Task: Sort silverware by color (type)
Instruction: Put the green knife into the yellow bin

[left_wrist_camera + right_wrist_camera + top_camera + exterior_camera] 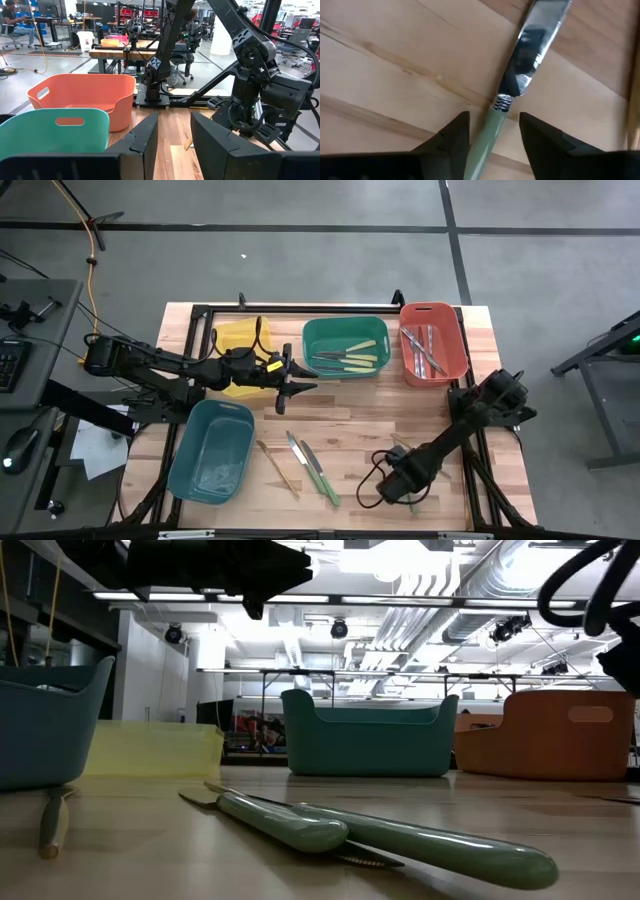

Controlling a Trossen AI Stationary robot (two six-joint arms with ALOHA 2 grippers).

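The right pincer (492, 135), spread, straddles a green-handled knife (520, 65) lying on the worktop (350, 425) near six o'clock. Best to descend squarely and close on the handle. The left pincer (300, 385), spread and empty, hovers near the green bin (310, 345).

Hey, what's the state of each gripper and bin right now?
Left gripper: open, holding nothing.
Right gripper: open, straddling a knife handle.
Green bin: holds silverware.
Red bin: holds silver utensils.
Blue bin: looks empty.
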